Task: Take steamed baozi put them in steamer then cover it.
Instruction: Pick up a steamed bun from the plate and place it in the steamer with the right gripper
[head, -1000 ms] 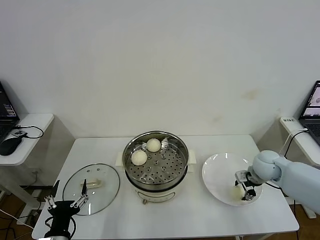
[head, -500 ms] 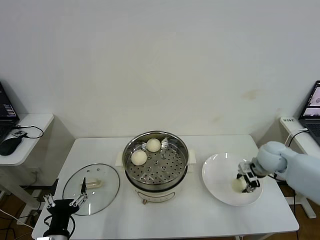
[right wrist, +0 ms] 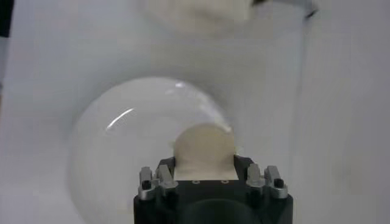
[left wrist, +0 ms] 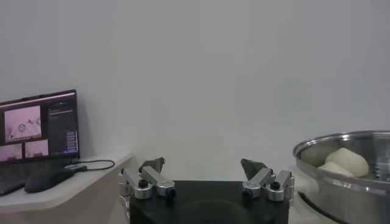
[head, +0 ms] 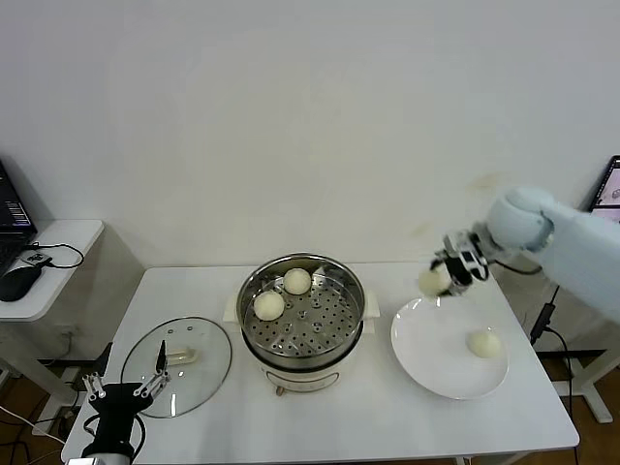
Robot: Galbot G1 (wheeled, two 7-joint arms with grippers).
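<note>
The right end effector (head: 441, 274) grips a baozi (head: 430, 281) above the white plate (head: 426, 358), while the left end effector (head: 124, 392), fingers spread, idles beside the glass cover (head: 203, 373).

We see bare desk (head: 387, 426) along the front edge, and a narrow bare strip between the shiny round steel steamer (head: 302, 320) and the flat white plate (head: 426, 360). The steamer's mouth is uncovered, with two cream-white round buns (head: 269, 305) at its left and back and free perforated tray to the right. The round clear glass lid (head: 177, 365) fills the left side, one bun (head: 483, 343) the plate's right.
</note>
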